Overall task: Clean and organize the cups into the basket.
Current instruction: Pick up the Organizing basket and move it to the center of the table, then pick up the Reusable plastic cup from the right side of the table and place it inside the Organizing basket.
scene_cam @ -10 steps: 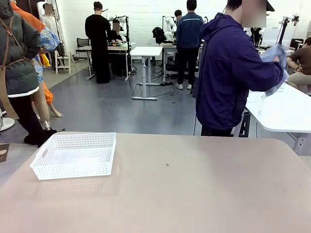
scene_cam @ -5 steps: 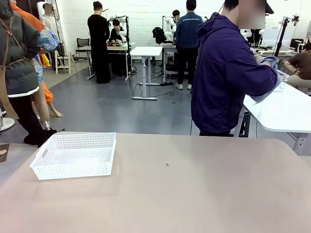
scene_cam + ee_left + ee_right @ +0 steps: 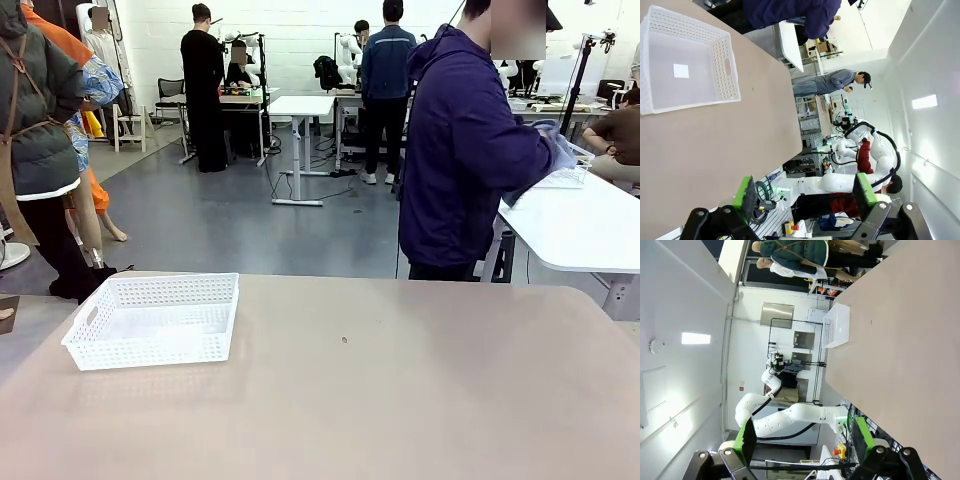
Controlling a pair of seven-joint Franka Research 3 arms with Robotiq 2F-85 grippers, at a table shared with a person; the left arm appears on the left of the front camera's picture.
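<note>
The basket [image 3: 150, 352] is sitting on the counter [image 3: 420, 400], close to the counter's far left edge, with its long side facing the camera. In the left wrist view its bare floor is showing, with a small white square [image 3: 681, 70] lying flat on it, and a handle cutout is showing in the short wall. A tiny dark speck [image 3: 344, 340] is lying on the counter well to the right of the basket.

The left claw [image 3: 805, 191] is hanging well apart from the basket, its green-padded fingers standing wide apart and gripping nothing. The right claw [image 3: 803, 437] is hanging far from the basket too, fingers likewise spread wide with nothing between them.

A person [image 3: 460, 150] in a dark purple jacket is standing beyond the counter's far edge, off to the right of the basket, turning toward a white table [image 3: 580, 230] and holding a pale blue cloth [image 3: 556, 150] over it.
</note>
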